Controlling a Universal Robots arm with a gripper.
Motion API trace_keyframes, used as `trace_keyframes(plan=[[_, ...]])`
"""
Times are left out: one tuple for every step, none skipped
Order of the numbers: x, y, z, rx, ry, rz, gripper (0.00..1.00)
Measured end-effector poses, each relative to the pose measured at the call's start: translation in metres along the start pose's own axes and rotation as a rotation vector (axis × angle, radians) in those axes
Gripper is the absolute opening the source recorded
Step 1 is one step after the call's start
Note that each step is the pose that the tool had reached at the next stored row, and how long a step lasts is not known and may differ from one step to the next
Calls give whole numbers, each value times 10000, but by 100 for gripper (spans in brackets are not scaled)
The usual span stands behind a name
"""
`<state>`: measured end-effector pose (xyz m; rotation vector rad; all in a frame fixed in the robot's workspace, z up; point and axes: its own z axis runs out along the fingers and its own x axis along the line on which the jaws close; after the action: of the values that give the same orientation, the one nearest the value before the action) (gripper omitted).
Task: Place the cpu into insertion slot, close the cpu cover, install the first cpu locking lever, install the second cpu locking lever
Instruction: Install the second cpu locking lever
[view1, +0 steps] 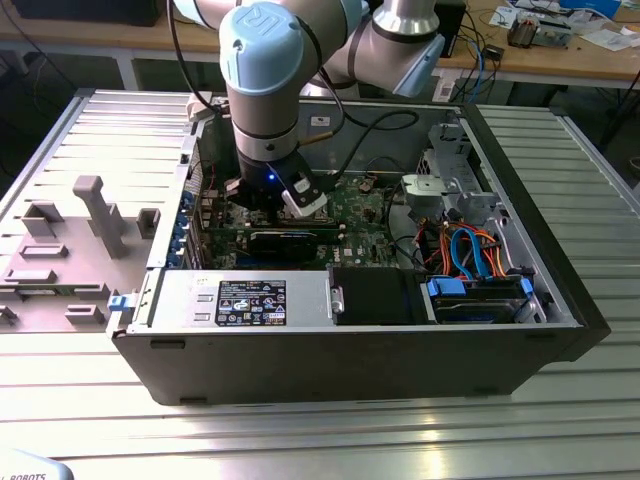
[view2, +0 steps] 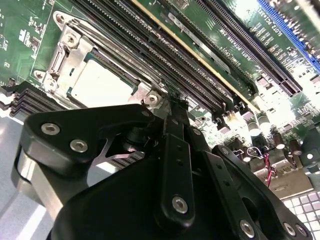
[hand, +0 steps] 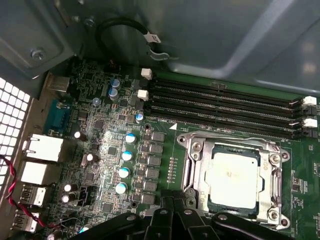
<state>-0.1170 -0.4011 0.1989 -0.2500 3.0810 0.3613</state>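
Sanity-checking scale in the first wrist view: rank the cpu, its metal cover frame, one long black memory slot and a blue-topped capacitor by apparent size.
1. Memory slot, longest by far.
2. Cover frame, ringing the chip.
3. cpu, inside the frame's window.
4. Capacitor, smallest.
All lie on the board, so camera nearness barely skews this.

The arm (view1: 262, 75) reaches straight down, its grey-and-blue wrist joint upright and a small blue light glowing at its base. In both wrist views the black gripper (view2: 176, 107) points downward, its fingers (hand: 172, 205) drawn together into one narrow tip, holding nothing.
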Motion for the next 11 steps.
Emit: trace_keyframes(plan=[[0,1,2,-6,0,-13,11],[0,1,1,-2,4,-30,11],[0,2,-5,1,7,-43,11],[0,4,-19,8,10,-52,11],[-2,10,-42,24,11,-59,11],[-3,20,-86,69,20,-60,11],[-4,26,-106,116,27,-61,11],[-6,32,-117,193,38,-63,11],[-11,49,-123,479,88,-65,11],[-18,72,-118,754,134,-69,11],[-23,89,-114,931,165,-71,11]])
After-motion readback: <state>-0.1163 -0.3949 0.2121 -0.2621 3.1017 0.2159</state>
